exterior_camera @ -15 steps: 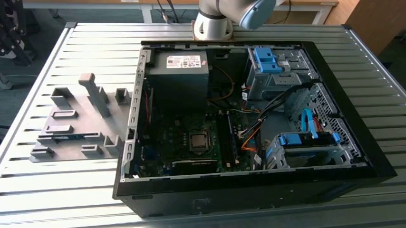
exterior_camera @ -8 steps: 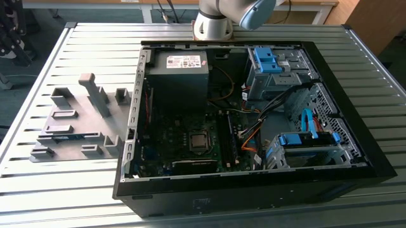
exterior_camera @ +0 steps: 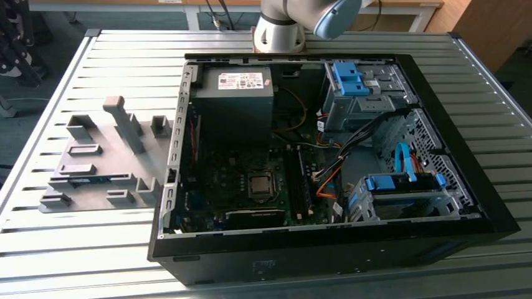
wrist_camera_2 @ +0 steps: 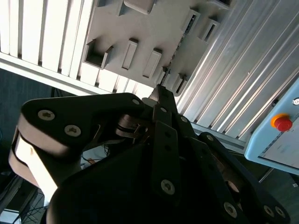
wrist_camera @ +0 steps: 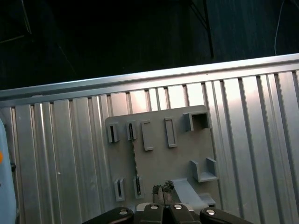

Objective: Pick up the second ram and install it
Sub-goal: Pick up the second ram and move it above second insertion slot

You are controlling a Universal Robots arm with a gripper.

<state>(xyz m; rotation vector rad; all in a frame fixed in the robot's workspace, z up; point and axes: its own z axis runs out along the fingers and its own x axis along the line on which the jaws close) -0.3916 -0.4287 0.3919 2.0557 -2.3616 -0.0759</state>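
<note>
The jaws are pressed together. They grip nothing that shows. The second ram (wrist_camera: 134, 161) stands on its long edge on the grey fixture plate (wrist_camera: 180, 163), below the jaws and well apart from them, a little to one side of their line. Seen edge-on in both wrist views, it is a thin dark strip, so its faces are hidden. Its long axis runs straight away from the jaws, each end seated in a slotted grey block (wrist_camera: 132, 132). In the exterior view the second ram (exterior_camera: 90, 180) shows as a blue-teal sliver partly hidden by blocks, its chips too small to make out. The plate lies on the slatted counter (exterior_camera: 83, 261) beside the open computer case (exterior_camera: 332, 258).
</note>
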